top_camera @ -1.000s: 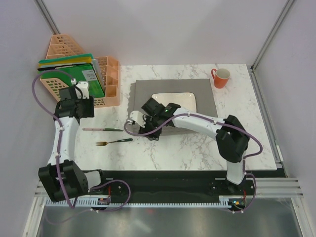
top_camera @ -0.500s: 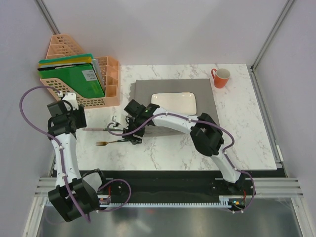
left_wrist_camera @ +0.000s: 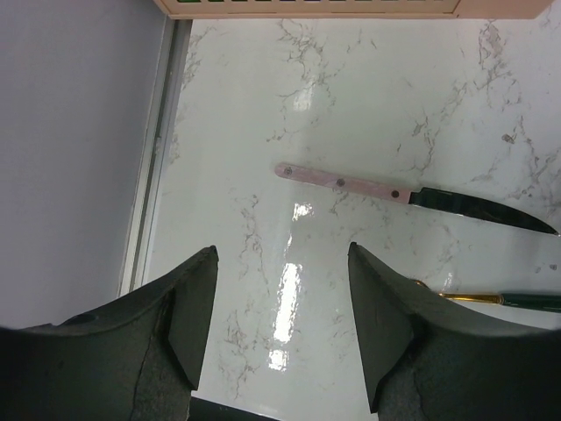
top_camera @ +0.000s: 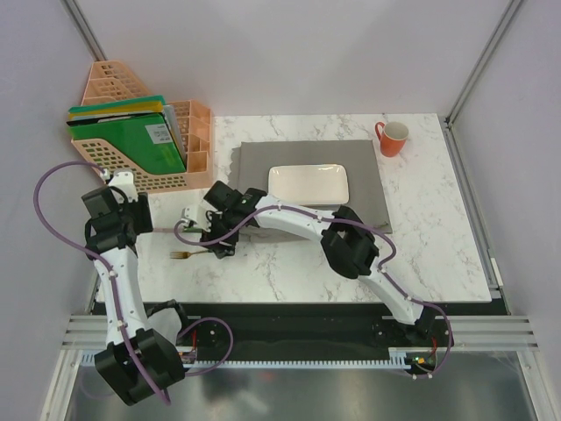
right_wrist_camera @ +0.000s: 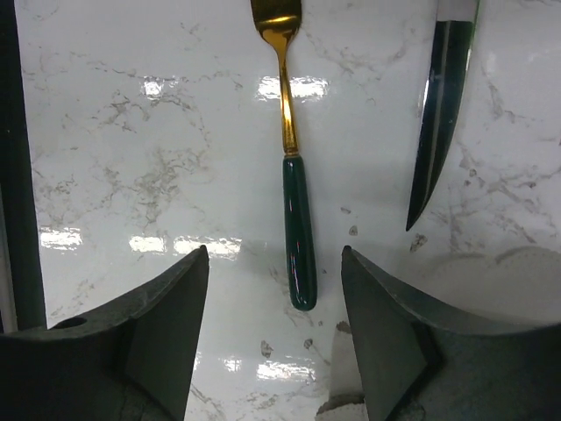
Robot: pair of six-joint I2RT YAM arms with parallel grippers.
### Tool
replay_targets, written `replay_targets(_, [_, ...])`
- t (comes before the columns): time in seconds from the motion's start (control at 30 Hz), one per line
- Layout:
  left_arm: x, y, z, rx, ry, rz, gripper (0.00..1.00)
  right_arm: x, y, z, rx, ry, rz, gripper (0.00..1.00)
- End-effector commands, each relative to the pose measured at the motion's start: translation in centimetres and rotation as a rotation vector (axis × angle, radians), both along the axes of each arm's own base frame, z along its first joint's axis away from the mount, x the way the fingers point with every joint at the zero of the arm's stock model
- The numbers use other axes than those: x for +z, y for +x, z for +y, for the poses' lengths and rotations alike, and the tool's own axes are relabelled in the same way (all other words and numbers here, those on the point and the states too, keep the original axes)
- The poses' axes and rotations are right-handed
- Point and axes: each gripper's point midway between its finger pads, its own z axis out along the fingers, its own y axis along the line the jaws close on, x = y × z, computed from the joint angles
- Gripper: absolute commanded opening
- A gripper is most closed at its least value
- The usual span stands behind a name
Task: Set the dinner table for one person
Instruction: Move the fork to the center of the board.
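Both the left pincer [left_wrist_camera: 280, 263] and the right pincer [right_wrist_camera: 273, 267] stand released, empty, over the near-left part of the marble counter [top_camera: 421, 237] that spreads ahead of the arm bases. The left hangs by the left edge; the right hovers with a fork's [right_wrist_camera: 289, 158] green handle between its fingers. Just beyond lies a pink-handled knife [left_wrist_camera: 403, 195]. Mid-counter, a grey placemat [top_camera: 254, 158] carries a white plate [top_camera: 308, 183]. A peach rack [top_camera: 200, 162] fills the far-left corner, an orange mug [top_camera: 392, 138] the far-right.

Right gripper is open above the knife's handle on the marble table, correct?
Not quite. The right wrist view shows the open right gripper above the fork, over its green handle. The knife lies off to one side on the marble table.
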Motion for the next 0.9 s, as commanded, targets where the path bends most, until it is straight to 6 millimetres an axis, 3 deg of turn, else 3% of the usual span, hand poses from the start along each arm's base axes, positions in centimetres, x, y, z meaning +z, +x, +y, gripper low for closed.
replay_targets(0.0, [0.9, 0.4, 0.5, -0.025, 0.047, -0.032, 0.68, -0.3, -0.6, 1.6, 0.021, 0.035, 0.035, 0.69])
replay_targets(0.27, [0.7, 0.6, 0.9, -0.029, 0.047, -0.025, 0.68, -2.5, -1.2, 1.2, 0.020, 0.007, 0.062, 0.57])
replay_targets(0.43, [0.3, 0.5, 0.9, -0.030, 0.044, -0.019, 0.68, -4.0, -1.6, 0.5, 0.009, -0.021, 0.086, 0.25])
replay_targets(0.53, [0.3, 0.6, 1.1, -0.032, 0.052, -0.019, 0.68, -4.3, -2.0, 0.1, 0.006, -0.034, 0.097, 0.14])
replay_targets(0.73, [0.5, 1.4, 1.6, -0.037, 0.058, -0.023, 0.68, -3.7, -3.4, -1.8, 0.012, -0.061, 0.119, 0.12])
replay_targets(0.87, [0.7, 2.0, 1.7, -0.044, 0.050, -0.029, 0.68, -4.9, -4.9, -4.7, 0.009, -0.121, 0.153, 0.11])
